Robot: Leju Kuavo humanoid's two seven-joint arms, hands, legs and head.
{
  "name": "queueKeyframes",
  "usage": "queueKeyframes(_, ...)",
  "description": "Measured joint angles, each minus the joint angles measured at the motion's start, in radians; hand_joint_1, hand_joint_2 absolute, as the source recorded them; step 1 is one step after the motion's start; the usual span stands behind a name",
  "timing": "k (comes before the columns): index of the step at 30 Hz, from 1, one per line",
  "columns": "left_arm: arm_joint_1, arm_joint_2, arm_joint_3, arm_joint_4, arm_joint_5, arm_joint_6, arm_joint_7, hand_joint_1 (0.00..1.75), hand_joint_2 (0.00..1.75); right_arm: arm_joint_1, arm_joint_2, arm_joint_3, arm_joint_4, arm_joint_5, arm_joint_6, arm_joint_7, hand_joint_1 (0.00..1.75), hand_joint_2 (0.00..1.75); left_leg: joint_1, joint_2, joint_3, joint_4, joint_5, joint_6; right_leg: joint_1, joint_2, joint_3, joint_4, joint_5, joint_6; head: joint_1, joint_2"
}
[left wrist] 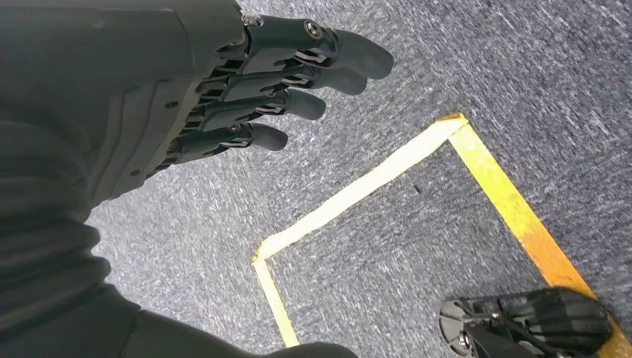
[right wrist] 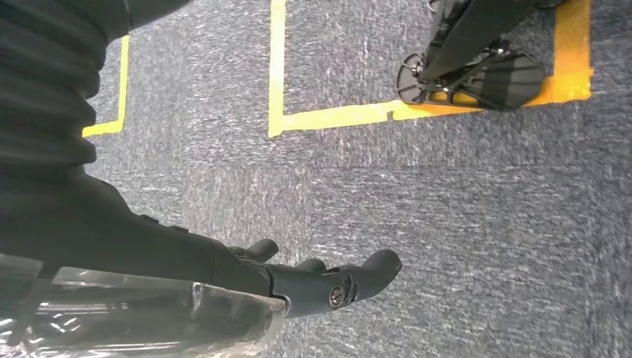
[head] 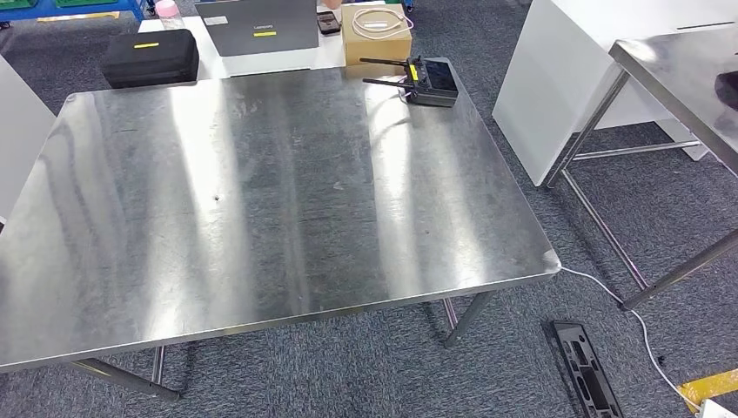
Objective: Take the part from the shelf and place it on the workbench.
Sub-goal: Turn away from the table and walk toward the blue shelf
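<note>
Head view: workbench (head: 261, 200) ahead, remote controller (head: 424, 80) at far right corner; part, shelf not visible, direction unknown

Left wrist: my left hand (left wrist: 246, 89) hangs over carpet, fingers apart, holding nothing

Right wrist: my right hand (right wrist: 298, 280) likewise, fingers extended, holding nothing

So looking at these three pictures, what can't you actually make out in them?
- Second steel table, head view: cut off by the right edge, with a dark thing on it.
- Laptop and cardboard box behind the workbench: cut off by the top edge.
- Remote controller: screen too small to read.
</note>
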Motion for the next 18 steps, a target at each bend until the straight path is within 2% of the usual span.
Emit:
queueKeyframes(1,-0.004,-0.005,0.019,0.003,-0.023,0.003,-0.001,0.0,0.0,-0.004,0.005,-0.018,0.002,0.015,-0.008,-0.006,0.0,0.0,0.0,0.0,0.0,0.0,0.0,0.0,0.0,0.0,0.0,0.0,0.0,0.0,0.0,0.0)
queueKeyframes(8,-0.022,-0.029,0.111,0.018,-0.132,0.016,-0.01,0.0,0.0,-0.022,0.028,-0.11,0.014,0.087,-0.044,-0.037,0.0,0.0,0.0,0.0,0.0,0.0,0.0,0.0,0.0,0.0,0.0,0.0,0.0,0.0,0.0,0.0)
queueKeyframes(18,-0.06,-0.068,0.293,0.048,-0.324,0.037,-0.032,0.0,0.0,-0.055,0.067,-0.269,0.041,0.23,-0.088,-0.114,0.0,0.0,0.0,0.0,0.0,0.0,0.0,0.0,0.0,0.0,0.0,0.0,0.0,0.0,0.0,0.0)
